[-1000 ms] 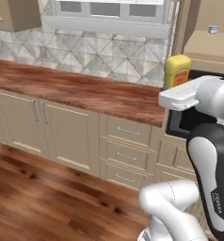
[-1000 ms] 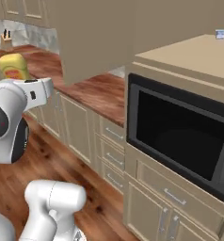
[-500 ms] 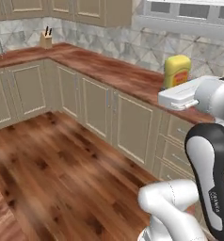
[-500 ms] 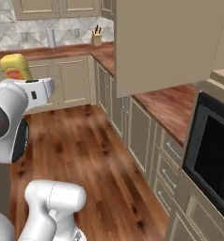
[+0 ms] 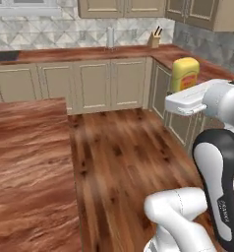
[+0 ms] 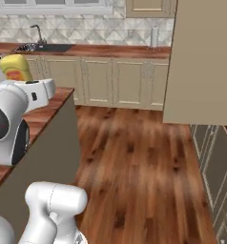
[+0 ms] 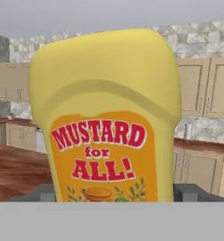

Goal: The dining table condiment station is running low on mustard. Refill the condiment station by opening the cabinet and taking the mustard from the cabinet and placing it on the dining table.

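Your fingers [image 7: 112,200] are grasping the mustard [image 7: 107,122], upright and centre frame in the hand view. The dining table [image 5: 28,172] lies at lower left of the left base view.

I count one mustard bottle [image 7: 107,117], one reddish-brown dining table [image 5: 25,162], one knife block [image 5: 154,40] on the far worktop [image 5: 89,51], one sink faucet [image 6: 37,32], and one open cabinet door [image 6: 203,62].
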